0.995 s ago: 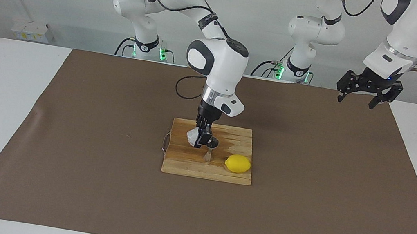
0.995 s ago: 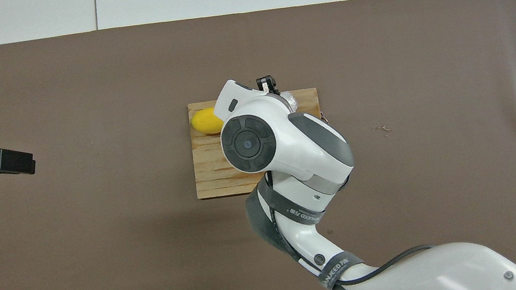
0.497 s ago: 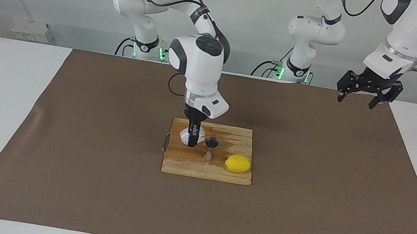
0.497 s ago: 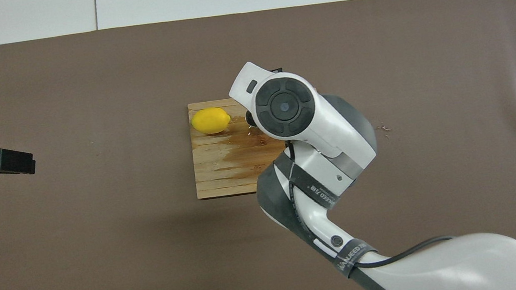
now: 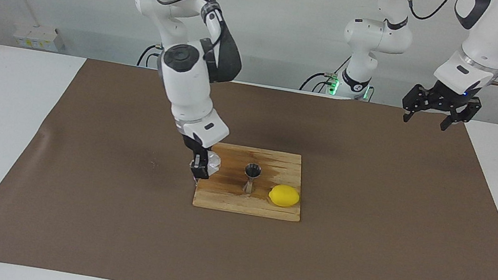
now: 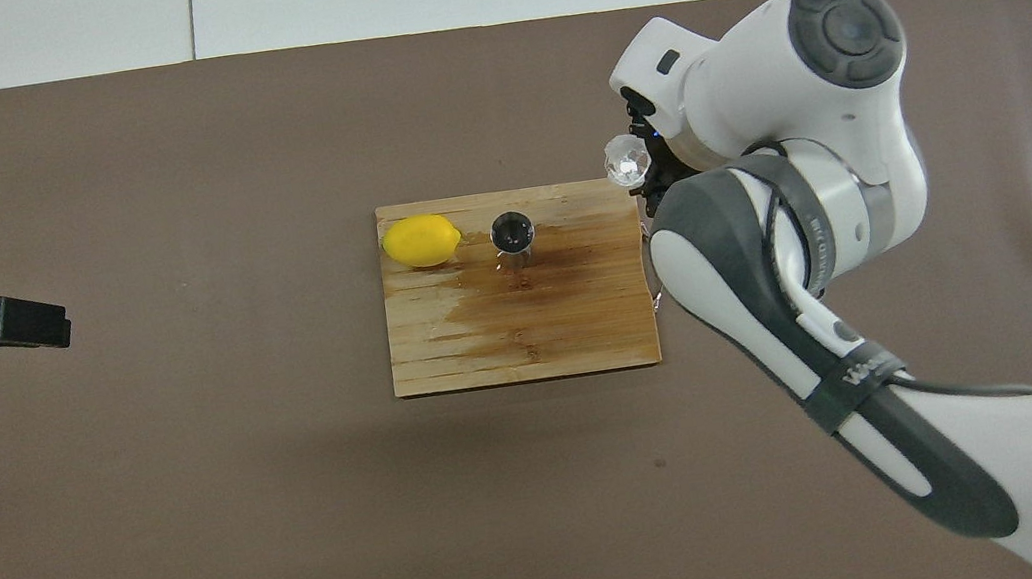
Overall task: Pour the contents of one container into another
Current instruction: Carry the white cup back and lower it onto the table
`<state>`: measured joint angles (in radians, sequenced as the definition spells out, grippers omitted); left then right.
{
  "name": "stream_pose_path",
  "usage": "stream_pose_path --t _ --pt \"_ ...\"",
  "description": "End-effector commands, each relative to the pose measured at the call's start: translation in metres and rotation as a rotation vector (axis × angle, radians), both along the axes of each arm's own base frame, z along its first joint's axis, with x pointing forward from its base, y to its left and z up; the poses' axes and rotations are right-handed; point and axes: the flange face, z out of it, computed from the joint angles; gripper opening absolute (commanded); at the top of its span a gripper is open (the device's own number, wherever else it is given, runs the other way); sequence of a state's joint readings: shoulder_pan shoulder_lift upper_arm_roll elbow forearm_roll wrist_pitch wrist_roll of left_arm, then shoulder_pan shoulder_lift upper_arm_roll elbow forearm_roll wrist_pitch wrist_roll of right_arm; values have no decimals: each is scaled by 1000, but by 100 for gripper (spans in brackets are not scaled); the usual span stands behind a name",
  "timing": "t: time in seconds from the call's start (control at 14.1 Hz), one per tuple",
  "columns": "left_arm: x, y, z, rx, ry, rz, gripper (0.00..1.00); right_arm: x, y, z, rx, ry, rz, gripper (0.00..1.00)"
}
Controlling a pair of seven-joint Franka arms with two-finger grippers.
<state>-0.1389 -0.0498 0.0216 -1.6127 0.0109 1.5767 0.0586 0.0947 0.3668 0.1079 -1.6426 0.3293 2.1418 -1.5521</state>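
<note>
At center frame, the right gripper (image 5: 200,164) clasps the translucent cup (image 5: 212,161) upright over the wooden board's (image 5: 268,208) edge, the steel jigger (image 5: 251,178) standing just to its right; the left gripper (image 5: 433,110) waits spread open at upper right.

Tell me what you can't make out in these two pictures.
- Cup contents: too small in both views.
- Whether the cup rests on the board: facing view, right gripper hides its base.
- Jigger fill: dark bowl, both views.
- Left gripper in overhead view: frame edge cuts it.

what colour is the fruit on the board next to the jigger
Bright yellow: the lemon beside the jigger on the wooden board. Clearest in the facing view.
</note>
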Motion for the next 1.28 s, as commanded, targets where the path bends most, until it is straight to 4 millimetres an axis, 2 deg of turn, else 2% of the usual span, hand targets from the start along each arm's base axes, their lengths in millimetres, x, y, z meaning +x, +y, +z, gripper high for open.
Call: stream_pose_path --t 0.0,0.28,0.43,0.5,0.64,0.71,0.85,0.92,0.99,1.07,1.21 --pt "-3 2 3 13 5 0 100 -30 -52 -28 102 -24 5 10" --pt "-3 3 3 13 5 1 100 -56 -117 -76 225 -75 24 10" --pt "-3 3 3 13 5 1 100 -69 -152 -110 276 -42 -26 10" --pt "-3 3 3 13 5 1 100 -73 -163 -125 310 -51 -26 10" --pt "-3 2 3 13 5 0 100 -80 -167 -156 369 -48 -19 10" --pt "-3 3 3 13 5 1 100 -84 -170 -165 393 -46 -32 10" --pt "-3 3 3 13 5 1 100 -87 -167 -167 416 -33 -29 15" --pt "-3 3 3 13 5 1 100 -87 -165 -166 424 -27 -25 31" --pt "-3 3 3 13 5 1 100 -87 -166 -165 427 -25 -27 81" --pt "-3 3 3 13 5 1 100 -87 -166 -165 429 -21 -32 100" --pt "-3 3 3 13 5 1 100 -85 -166 -153 420 -16 -53 100"
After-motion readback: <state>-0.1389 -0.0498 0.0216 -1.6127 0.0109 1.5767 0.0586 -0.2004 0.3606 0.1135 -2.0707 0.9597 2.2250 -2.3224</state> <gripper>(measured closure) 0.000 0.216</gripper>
